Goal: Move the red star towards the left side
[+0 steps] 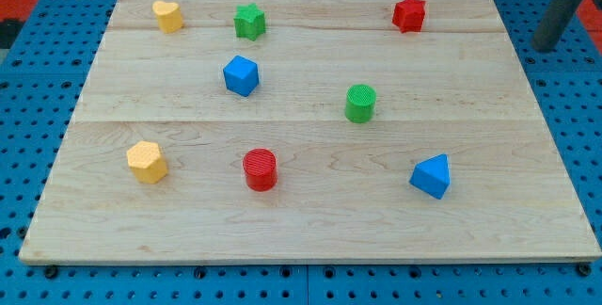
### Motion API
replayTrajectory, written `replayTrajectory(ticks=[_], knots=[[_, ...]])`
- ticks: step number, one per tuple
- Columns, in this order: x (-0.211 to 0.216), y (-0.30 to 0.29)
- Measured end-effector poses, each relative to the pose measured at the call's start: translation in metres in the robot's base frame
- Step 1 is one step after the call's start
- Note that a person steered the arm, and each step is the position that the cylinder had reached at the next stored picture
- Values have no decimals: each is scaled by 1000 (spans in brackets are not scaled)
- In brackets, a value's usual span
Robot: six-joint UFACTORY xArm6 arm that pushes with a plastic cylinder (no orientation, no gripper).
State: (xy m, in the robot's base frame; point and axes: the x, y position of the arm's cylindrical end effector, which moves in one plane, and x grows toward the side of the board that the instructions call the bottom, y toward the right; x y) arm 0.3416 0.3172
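You see the wooden board [310,230] on a blue perforated table [38,51]. My tip [545,48] is off the board, at about 3 o'clock from the red star [408,13], well apart and touching nothing; it is only a rod, so it has nothing to open or close. The red star sits near the top edge, right of centre. I judge the task not yet begun: the whole push to 9 o'clock is left. On that line stands the green star [249,21], then the yellow block [167,15].
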Motion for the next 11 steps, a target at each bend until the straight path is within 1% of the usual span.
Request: replayTrajectory(ticks=[1,3,4,5,6,7,8,9,10,11], knots=[[21,-54],[21,-62],[-8,-99],[-23,-109],[-23,-109],[-23,-158],[-24,-174],[-24,-174],[-29,-153],[-50,-121]])
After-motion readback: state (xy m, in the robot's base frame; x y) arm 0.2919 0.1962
